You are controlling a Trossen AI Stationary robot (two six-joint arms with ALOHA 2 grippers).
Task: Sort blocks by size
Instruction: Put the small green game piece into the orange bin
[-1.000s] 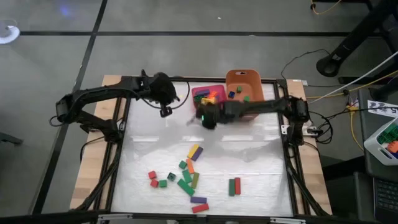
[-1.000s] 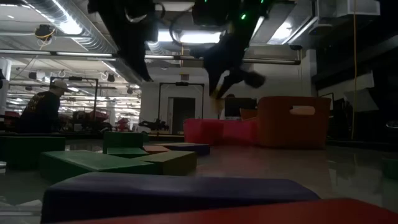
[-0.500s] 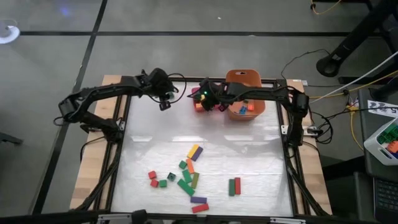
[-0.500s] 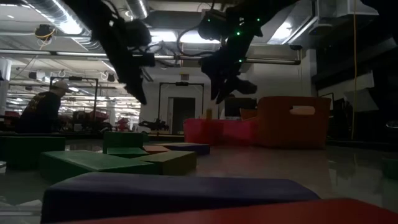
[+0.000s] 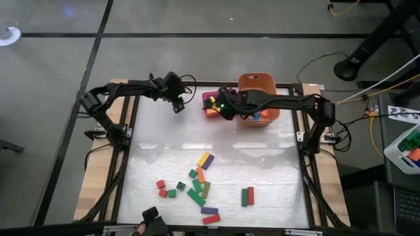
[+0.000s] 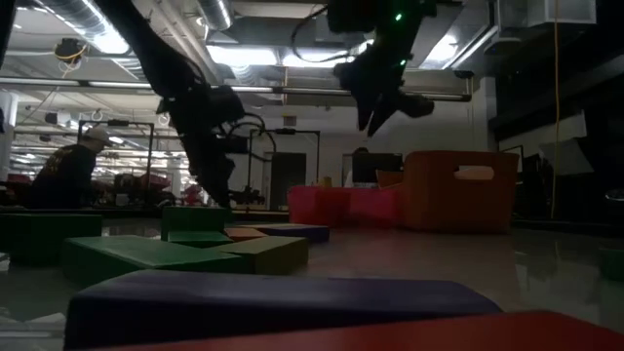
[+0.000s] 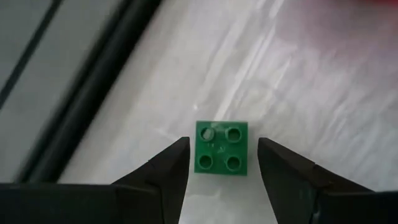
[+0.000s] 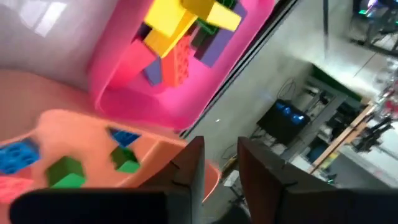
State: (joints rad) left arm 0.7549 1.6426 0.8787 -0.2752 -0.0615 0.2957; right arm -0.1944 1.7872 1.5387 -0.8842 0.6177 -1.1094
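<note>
one small green four-stud square block [image 7: 222, 147] on white table [image 7: 323, 93]

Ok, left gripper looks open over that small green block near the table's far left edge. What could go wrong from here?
1. The green block lies on the table between the open left gripper fingers, outside both containers: it may go unsorted.
2. The right gripper hangs over the pink tray beside the orange tub; a low swing could clip a rim.

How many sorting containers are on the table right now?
2: the pink square tray at the table's far edge, and the orange oval tub directly beside it, on the right arm's side.
</note>
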